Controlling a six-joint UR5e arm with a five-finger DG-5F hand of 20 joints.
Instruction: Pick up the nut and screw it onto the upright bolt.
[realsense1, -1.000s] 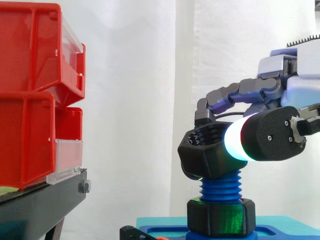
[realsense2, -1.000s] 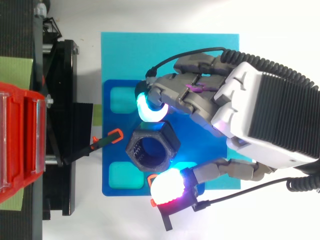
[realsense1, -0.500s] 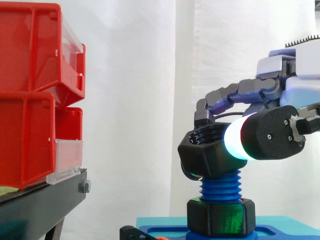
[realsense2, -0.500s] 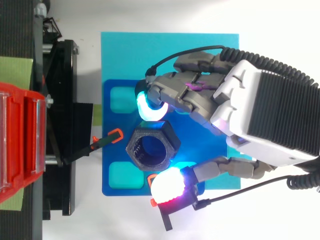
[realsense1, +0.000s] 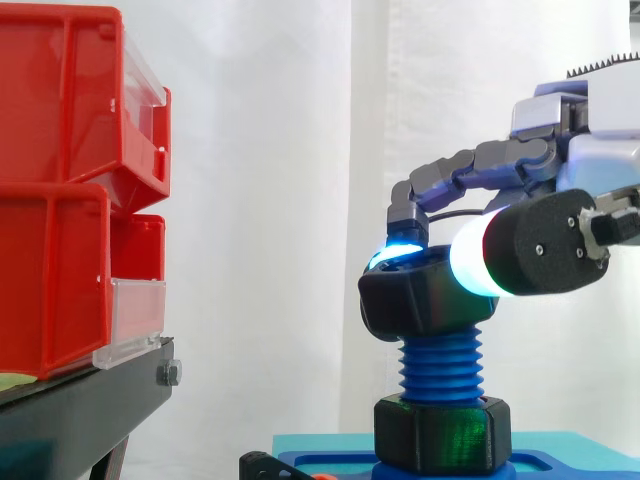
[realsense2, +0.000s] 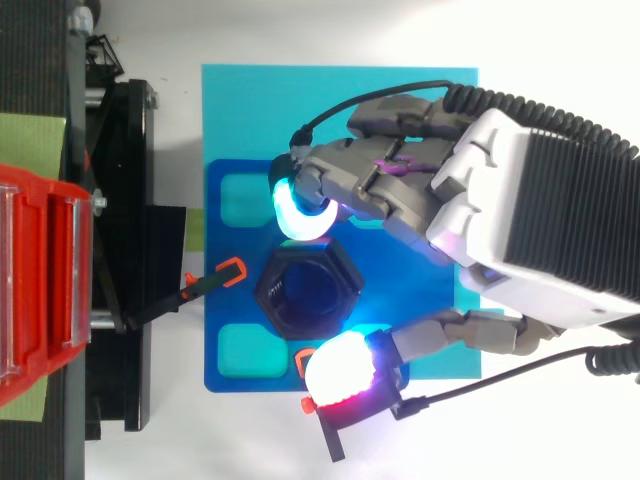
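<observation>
From where I stand, the black hexagonal plastic nut (realsense1: 420, 298) sits level on the top of the upright blue threaded bolt (realsense1: 441, 366), and from above its hollow shows blue. The hand (realsense2: 510, 215) is clamped on it. Curled fingers set a cyan-glowing pad (realsense2: 296, 216) against one flat, and the white-glowing thumb pad (realsense2: 336, 371) presses the opposite side. Lower on the bolt is a second black hexagonal collar (realsense1: 443, 432), resting on a dark blue tray (realsense2: 225, 330) over a teal mat (realsense2: 240, 100). Off to the side, red bins (realsense1: 70, 200) are stacked on a black stand (realsense1: 80, 410), with a white curtain (realsense1: 270, 200) behind everything.
</observation>
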